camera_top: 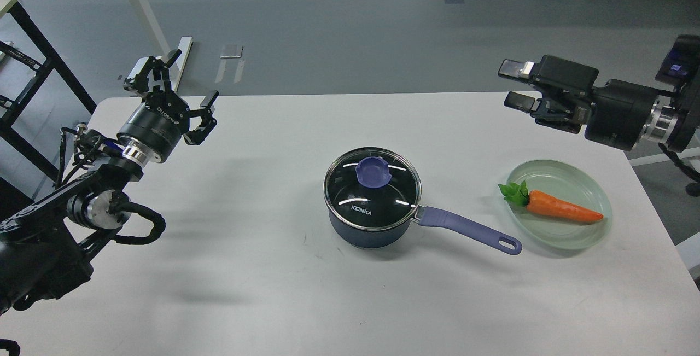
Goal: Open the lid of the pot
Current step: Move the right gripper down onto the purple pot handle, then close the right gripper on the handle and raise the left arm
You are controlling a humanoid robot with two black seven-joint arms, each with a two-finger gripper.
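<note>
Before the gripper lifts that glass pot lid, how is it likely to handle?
The pot lid is probably rigid and breakable, being clear glass. Its small rounded knob looks smooth, so it may slip. Lifted off-centre, it would likely tilt and scrape the pot.

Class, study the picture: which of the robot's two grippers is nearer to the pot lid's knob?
Right, though not by much. The right gripper hangs open up and to the right of the knob; the left gripper, also open, sits farther off, up and to the left. Neither touches the lid.
</note>
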